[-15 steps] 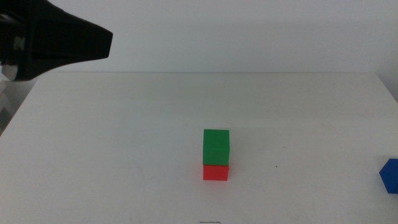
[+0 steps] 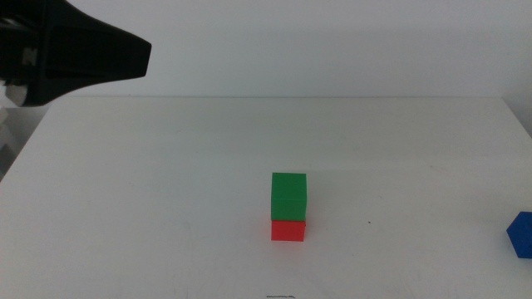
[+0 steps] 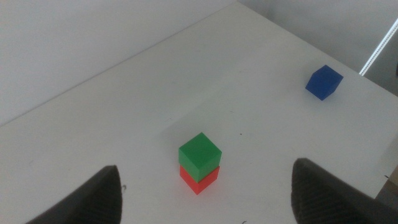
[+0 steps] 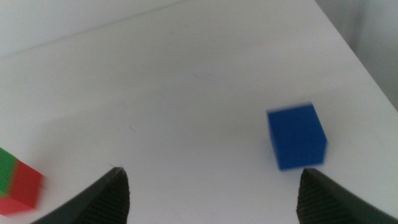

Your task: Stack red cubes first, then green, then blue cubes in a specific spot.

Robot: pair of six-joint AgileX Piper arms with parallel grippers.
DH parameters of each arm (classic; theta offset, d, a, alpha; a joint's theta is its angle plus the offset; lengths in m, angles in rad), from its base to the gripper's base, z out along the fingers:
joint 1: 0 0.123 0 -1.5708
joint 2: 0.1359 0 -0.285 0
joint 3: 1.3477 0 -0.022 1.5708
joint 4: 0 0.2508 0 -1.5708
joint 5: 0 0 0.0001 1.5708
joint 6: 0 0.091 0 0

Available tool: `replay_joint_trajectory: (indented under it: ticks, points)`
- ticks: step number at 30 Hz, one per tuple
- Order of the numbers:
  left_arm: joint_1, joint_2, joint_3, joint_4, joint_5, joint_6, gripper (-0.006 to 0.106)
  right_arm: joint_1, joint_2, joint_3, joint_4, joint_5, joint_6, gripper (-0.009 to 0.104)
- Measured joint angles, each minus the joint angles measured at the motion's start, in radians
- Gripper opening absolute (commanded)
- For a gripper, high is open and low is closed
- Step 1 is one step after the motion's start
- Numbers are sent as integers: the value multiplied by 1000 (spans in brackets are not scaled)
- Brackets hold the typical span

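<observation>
The green cube (image 2: 288, 195) sits squarely on the red cube (image 2: 288, 230) near the middle of the white table (image 2: 166, 208). The same stack shows in the left wrist view, green cube (image 3: 199, 155) over red cube (image 3: 199, 180). The blue cube (image 2: 521, 234) lies alone at the table's right edge, also seen as blue cube (image 4: 296, 136) in the right wrist view. My left gripper (image 2: 137, 56) hangs high at the back left, open and empty, far from the stack. My right gripper (image 4: 211, 177) is open and empty, with the blue cube a short way ahead of it; the middle view does not show it.
The table's right edge (image 4: 367, 56) runs close past the blue cube. The back edge (image 2: 274, 97) meets a plain wall. Bare white tabletop surrounds the stack on all sides.
</observation>
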Motion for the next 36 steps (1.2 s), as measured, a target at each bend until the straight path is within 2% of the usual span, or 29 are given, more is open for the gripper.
replay_joint_trajectory:
  ticks: [3,6,11,13,19,27,36]
  points:
    - [0,1,0,1,0,0,93,0,139,-172,47,78,-2,74]
    - [0,2,0,1,-1,0,93,0,281,-352,65,212,-51,74]
    - [0,2,0,1,-1,0,93,0,505,-595,54,527,-142,74]
    - [0,2,0,1,-1,0,93,0,587,-663,35,590,-149,74]
    - [0,2,0,1,-1,0,93,0,751,-752,-33,609,-155,74]
    - [0,2,0,1,-1,0,93,0,809,-754,-35,610,-156,74]
    - [0,2,0,1,-1,0,93,-33,818,-755,8,610,-156,74]
